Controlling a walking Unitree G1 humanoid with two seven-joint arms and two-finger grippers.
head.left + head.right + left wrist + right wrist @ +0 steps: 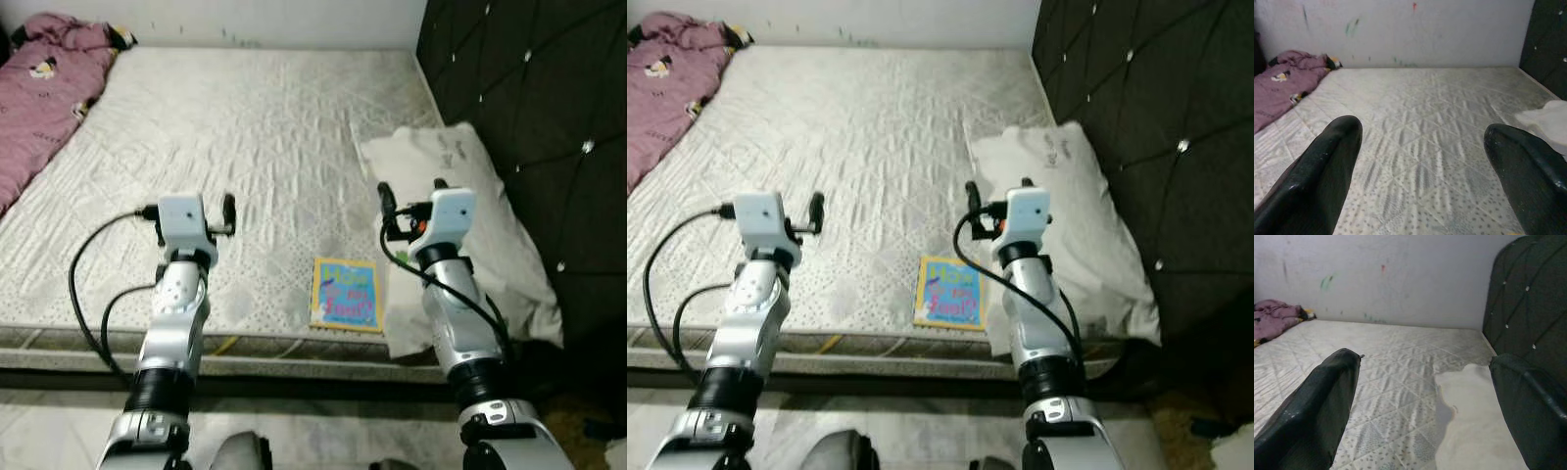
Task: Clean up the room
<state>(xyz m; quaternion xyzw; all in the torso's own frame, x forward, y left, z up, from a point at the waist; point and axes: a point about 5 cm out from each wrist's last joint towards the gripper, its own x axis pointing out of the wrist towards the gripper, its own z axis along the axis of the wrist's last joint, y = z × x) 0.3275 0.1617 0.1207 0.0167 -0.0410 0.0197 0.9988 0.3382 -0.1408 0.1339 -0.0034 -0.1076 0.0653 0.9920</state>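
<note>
Both the left end effector (1420,161) and right end effector (1425,396) hover wide open, holding nothing. The book (346,294) lies below, between them, at the mattress (255,127) edge; a careless push could drop it.

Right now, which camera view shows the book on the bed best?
The left eye view: the book lies whole, cover up, near the mattress edge beside the pillow. The right eye view shows it likewise; the wrist views look past it.

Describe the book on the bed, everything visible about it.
The book is thin, with a yellow-bordered cover, a blue panel and pink lettering too small to read. It lies closed and flat, cover up, on the quilted white mattress near its front edge, just beside the white pillow. It sits between the two grippers, nearer the right gripper; neither touches it.
</note>
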